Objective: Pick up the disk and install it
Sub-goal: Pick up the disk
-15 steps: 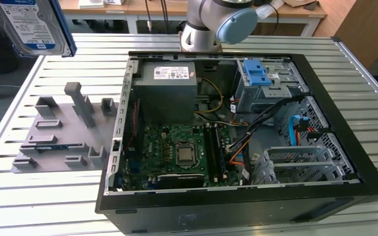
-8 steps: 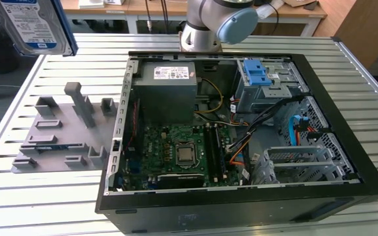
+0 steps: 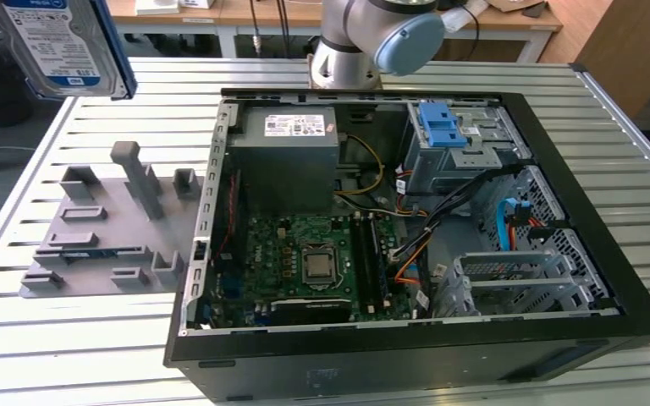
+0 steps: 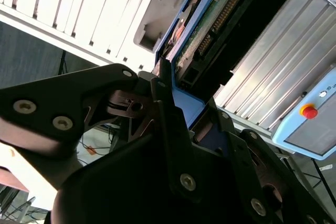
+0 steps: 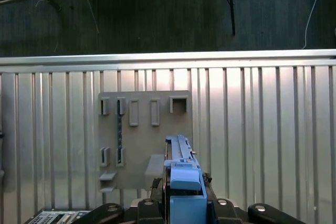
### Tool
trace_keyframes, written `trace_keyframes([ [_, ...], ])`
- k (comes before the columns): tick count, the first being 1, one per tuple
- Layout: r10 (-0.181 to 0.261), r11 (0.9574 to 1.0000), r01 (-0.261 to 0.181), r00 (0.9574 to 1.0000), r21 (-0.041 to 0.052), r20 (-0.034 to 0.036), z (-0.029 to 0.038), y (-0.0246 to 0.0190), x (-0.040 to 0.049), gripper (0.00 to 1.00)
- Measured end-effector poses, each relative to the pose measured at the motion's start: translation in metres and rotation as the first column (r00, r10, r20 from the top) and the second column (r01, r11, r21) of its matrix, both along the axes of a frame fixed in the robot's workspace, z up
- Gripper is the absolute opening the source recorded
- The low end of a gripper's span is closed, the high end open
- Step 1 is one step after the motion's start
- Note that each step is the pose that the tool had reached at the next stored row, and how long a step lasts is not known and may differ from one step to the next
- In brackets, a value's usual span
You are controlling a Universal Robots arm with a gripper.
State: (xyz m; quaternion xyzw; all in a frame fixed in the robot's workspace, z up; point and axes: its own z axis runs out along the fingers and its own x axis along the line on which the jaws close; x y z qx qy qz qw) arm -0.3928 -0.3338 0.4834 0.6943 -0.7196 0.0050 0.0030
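The hand [image 5: 183,183] is clenched on the disk [image 5: 181,169]. In the second wrist view its black fingers [image 4: 164,109] press against the blue plastic bracket at the drive's end, and the green circuit-board side of the disk [image 4: 218,22] with its connector row runs away from them.

The disk [image 3: 60,42] hangs in the air, clear of the counter [image 3: 596,110]. In the exterior view it shows close up at the view's upper left, label side out, the blue bracket down its edge. In the first wrist view it is held edge-on above the grey slotted fixture [image 5: 144,140], touching nothing but the hand.

That fixture [image 3: 99,245] lies flat on the slatted metal counter, near the counter's edge at the exterior view's left, just beside the open computer case [image 3: 415,355]. The case lies on its side in the middle of the counter, lid off. Inside it are a grey metal box with a white sticker [image 3: 285,161], a green motherboard [image 3: 302,262] and a grey metal cage with a blue latch [image 3: 449,139]. The arm [image 3: 359,42] stands at the counter's far edge, behind the case.
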Motion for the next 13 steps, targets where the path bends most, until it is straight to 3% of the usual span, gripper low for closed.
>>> trace_keyframes([
  [8,-0.001,1.0000,0.001,1.0000,0.0001,0.0001,-0.0001,-0.0072,0.0064,0.36],
  [13,-0.001,1.0000,0.001,1.0000,0.0000,0.0001,0.0000,-0.0095,0.0125,0.36],
])
